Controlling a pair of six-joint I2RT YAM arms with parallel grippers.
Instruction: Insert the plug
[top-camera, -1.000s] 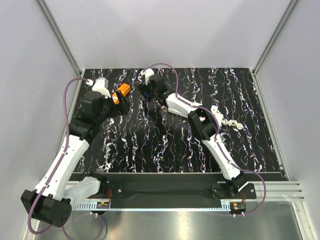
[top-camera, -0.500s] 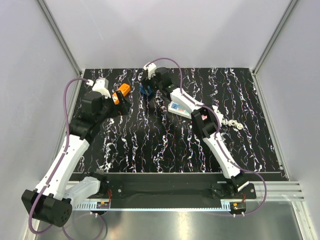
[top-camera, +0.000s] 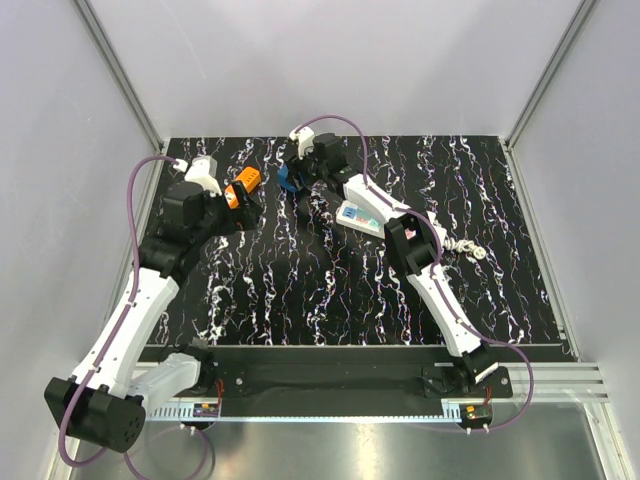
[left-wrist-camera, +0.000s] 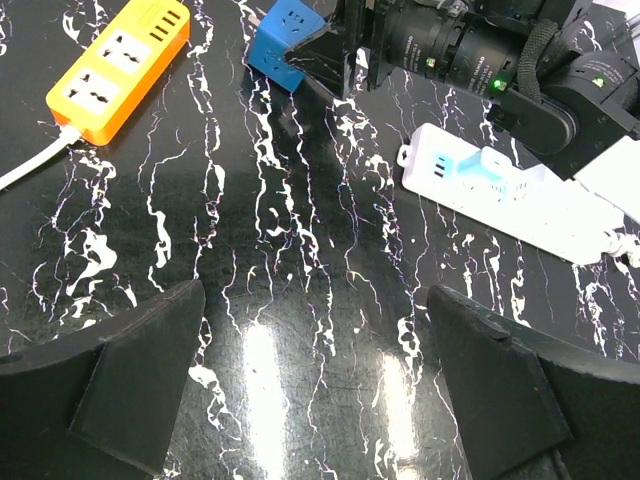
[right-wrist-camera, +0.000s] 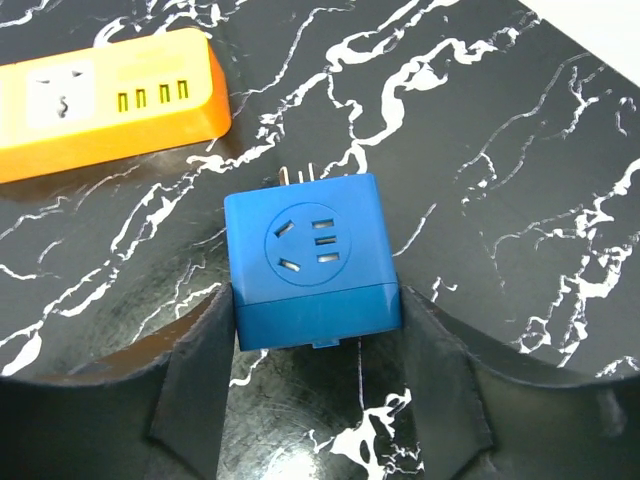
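Our right gripper (right-wrist-camera: 318, 300), jaws pinching the blue plug cube (right-wrist-camera: 305, 245), has turned only slightly, its prongs near the orange power strip (right-wrist-camera: 100, 95) but not yet in it, while our left gripper (left-wrist-camera: 315, 300) hangs spread and empty.

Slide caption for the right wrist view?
Right jaws grip the blue plug, prongs up; orange strip lies beyond, upper left.

No readable text, brand or number anywhere, blue plug cube (right-wrist-camera: 310, 250) with plain socket face, orange power strip (right-wrist-camera: 100, 95) unmarked, white power strip (left-wrist-camera: 500, 190) too blurred to read
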